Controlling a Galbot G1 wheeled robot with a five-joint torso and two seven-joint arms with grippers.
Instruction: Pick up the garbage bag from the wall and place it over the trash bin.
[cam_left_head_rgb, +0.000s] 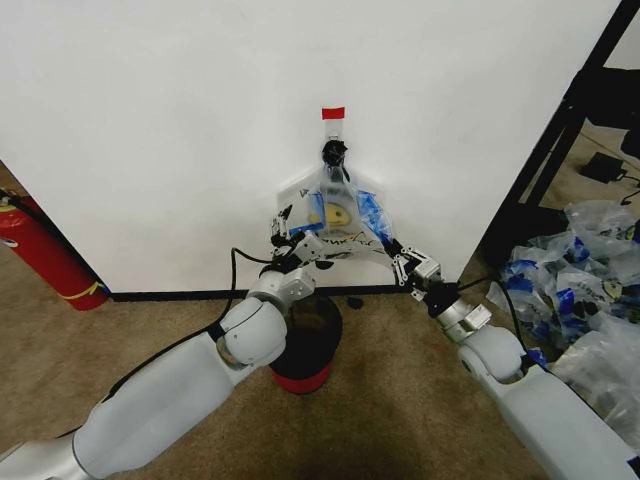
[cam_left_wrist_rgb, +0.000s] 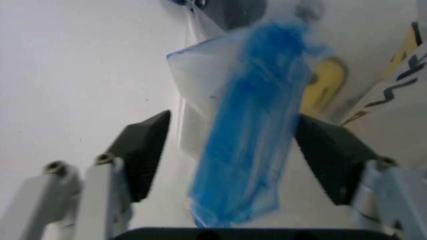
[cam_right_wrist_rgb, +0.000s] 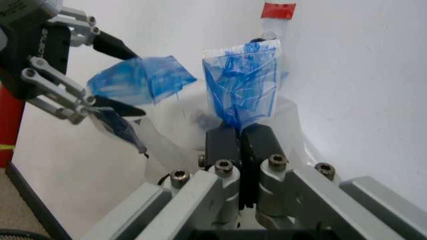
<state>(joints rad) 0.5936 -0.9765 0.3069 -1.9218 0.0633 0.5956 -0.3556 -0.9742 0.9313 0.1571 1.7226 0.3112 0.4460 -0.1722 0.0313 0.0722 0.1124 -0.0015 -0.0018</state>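
Crinkly translucent garbage bag (cam_left_head_rgb: 337, 205), blue-patched, pinched by right tool (cam_right_wrist_rgb: 238, 137); left tool (cam_left_wrist_rgb: 230, 155) wide around it.

Tan carpet floor (cam_left_head_rgb: 400, 400) — trash bin (cam_left_head_rgb: 305, 345) and fire extinguisher (cam_left_head_rgb: 45, 250) on it.

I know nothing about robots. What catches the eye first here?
A crinkly garbage bag with a yellow smiley hangs under red tape on the white wall. The right hand is shut on its blue edge; the left hand is open around another blue flap. The black trash bin waits below.
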